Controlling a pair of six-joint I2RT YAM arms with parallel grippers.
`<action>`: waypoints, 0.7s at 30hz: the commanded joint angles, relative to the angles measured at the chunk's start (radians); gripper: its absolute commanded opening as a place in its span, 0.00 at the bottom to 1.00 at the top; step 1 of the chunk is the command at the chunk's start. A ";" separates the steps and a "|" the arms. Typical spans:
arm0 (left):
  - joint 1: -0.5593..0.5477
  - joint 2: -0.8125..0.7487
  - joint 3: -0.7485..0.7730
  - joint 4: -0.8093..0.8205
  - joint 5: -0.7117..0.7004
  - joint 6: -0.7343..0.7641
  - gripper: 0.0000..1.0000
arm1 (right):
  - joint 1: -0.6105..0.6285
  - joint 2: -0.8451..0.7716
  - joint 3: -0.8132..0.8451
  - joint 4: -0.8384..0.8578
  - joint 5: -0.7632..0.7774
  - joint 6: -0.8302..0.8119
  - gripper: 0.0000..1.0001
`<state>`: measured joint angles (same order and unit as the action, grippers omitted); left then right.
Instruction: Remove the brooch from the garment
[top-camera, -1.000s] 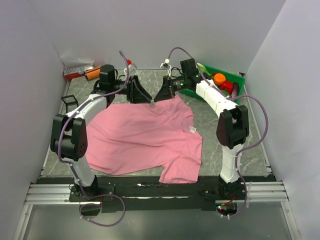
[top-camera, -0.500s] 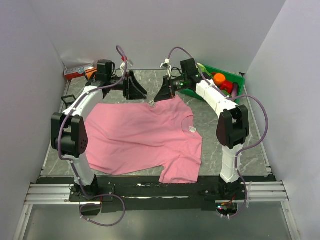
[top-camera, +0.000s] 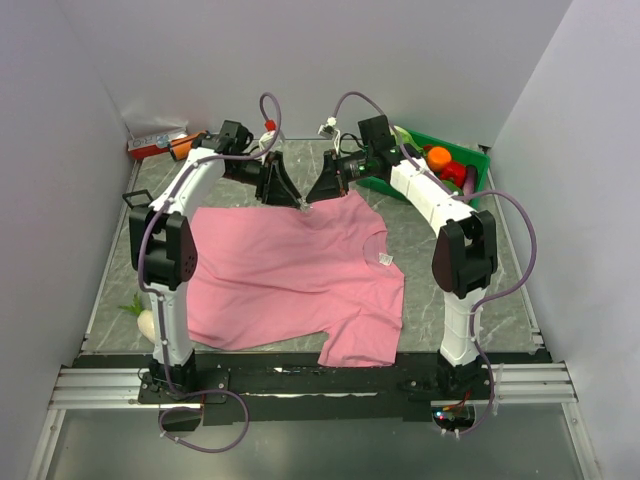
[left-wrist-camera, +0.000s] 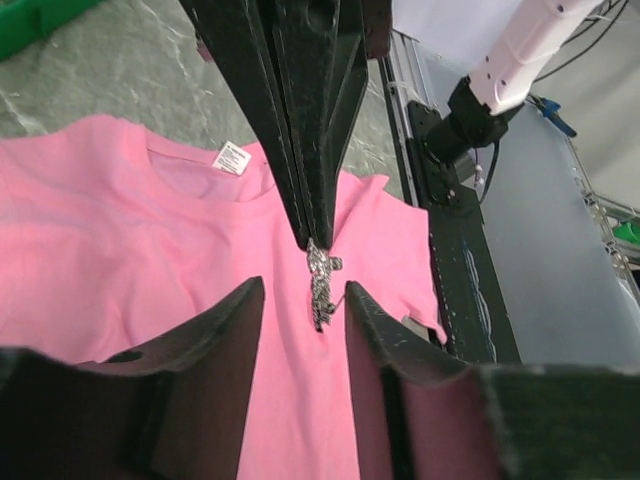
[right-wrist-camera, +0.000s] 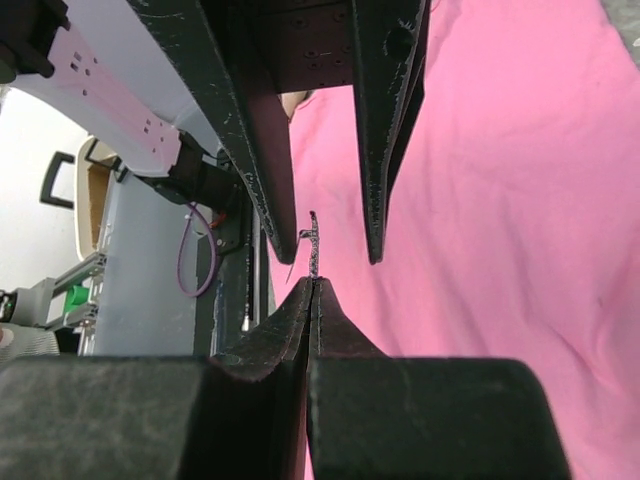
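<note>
Now the right gripper (top-camera: 309, 202) is pinching the brooch (left-wrist-camera: 321, 285) between pressed-together jaws just over the shirt's (top-camera: 290, 270) far edge. I cannot tell whether the pin is still catching the cloth. The brooch is lying lengthwise in line with the right fingertips and reaching into the gap of the left gripper (left-wrist-camera: 300, 295). Those jaws are standing spread, one finger on each side of the brooch, neither touching it. So the left gripper is the one sitting ready to close across the long axis. Half a second ago the left gripper was already hanging at the shirt's far edge. It is still sitting at that edge, its arm swung in toward the shirt's left side, while the right gripper is staying put.
</note>
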<state>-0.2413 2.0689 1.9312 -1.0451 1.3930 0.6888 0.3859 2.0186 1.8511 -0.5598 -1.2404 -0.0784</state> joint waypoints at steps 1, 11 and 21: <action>0.000 0.039 0.089 -0.274 0.040 0.258 0.41 | 0.011 -0.047 0.039 -0.003 -0.002 -0.018 0.00; -0.007 0.025 0.074 -0.231 0.032 0.230 0.34 | 0.011 -0.047 0.037 0.001 -0.001 -0.012 0.00; -0.001 0.028 0.104 -0.323 0.044 0.342 0.47 | 0.015 -0.046 0.037 -0.012 0.012 -0.027 0.00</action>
<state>-0.2417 2.1052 1.9781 -1.3083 1.3979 0.9257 0.3904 2.0186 1.8511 -0.5625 -1.2228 -0.0811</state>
